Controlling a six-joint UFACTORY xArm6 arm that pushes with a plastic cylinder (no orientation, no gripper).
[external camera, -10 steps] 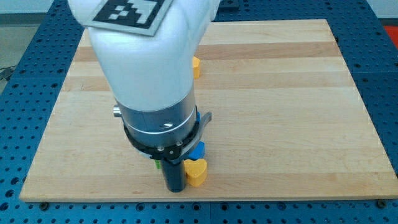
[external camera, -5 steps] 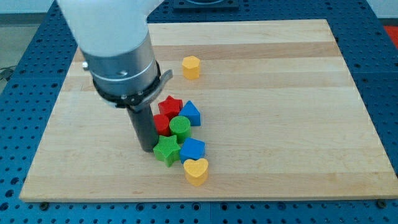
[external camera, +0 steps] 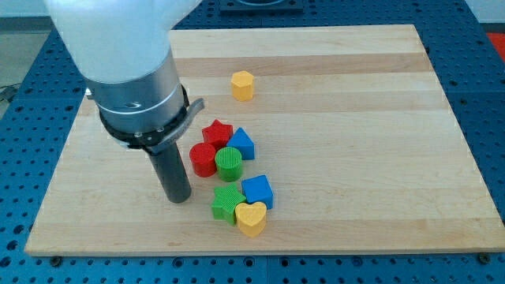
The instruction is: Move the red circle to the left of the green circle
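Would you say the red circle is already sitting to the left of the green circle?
Yes, the red circle lies directly at the view's left of the green circle, the two touching side by side.

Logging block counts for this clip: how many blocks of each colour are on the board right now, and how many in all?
Red: 2, the red circle and the red star
Green: 2, the green circle and the green star
Blue: 2, the blue triangle-like block and the blue cube
Yellow: 2, the yellow hexagon and the yellow heart
Total: 8

Bright, even overhead light; soft short shadows, sharp focus throughout.
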